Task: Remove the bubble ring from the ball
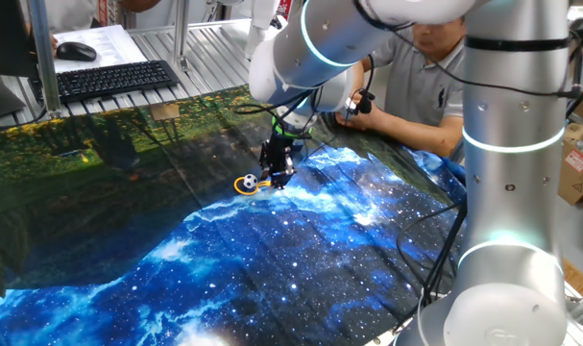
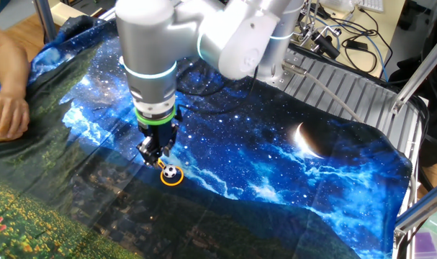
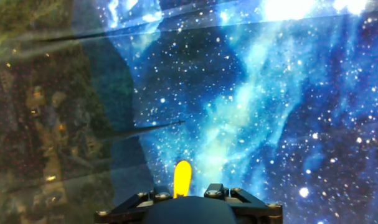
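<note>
The tiny black-and-white ball [image 1: 248,182] lies on the starry blue cloth with the orange-yellow bubble ring [image 1: 243,189] lying round it. Both also show in the other fixed view, the ball [image 2: 172,172] inside the ring [image 2: 172,180]. My gripper [image 1: 278,176] stands low over the cloth just beside the ball, at the ring's handle; it also shows in the other fixed view [image 2: 155,155]. In the hand view the orange handle [image 3: 182,179] sticks out from between my jaws, which stand open. The hoop and the ball are out of the hand view.
The printed cloth [image 1: 301,250] covers the table, blue stars on one half and dark green landscape on the other. A person [image 1: 421,67] sits at the far edge with a hand [image 2: 6,115] resting on the cloth. A keyboard [image 1: 113,79] and a mouse [image 1: 76,50] lie behind.
</note>
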Robot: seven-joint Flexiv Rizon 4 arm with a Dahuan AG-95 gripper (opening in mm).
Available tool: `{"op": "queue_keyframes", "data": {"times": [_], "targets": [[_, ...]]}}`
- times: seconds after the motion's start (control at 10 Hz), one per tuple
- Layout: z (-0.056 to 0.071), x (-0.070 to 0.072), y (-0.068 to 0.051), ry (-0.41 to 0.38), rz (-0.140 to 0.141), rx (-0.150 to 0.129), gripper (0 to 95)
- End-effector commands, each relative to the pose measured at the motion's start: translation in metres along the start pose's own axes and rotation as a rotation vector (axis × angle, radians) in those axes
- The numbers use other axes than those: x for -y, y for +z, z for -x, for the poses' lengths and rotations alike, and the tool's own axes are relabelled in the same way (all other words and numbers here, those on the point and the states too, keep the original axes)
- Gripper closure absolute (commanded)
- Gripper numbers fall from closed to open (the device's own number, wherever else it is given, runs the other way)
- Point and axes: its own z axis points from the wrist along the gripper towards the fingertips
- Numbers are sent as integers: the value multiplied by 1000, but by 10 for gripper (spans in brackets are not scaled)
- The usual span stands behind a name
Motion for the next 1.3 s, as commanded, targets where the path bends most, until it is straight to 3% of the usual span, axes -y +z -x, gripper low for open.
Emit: {"op": "queue_keyframes", "data": {"times": [0.1,0.2,0.6,0.7,0.8,1.1,1.3], "targets": [[0,2,-2,-5,-4,-5,760],[1,2,-1,-6,3,-4,950],[0,2,0,-11,13,-3,950],[0,2,-1,-21,13,-9,950],[0,2,-3,-43,8,-36,950],[0,1,-16,-56,0,-65,950],[0,1,-28,-93,-7,-56,950]]}}
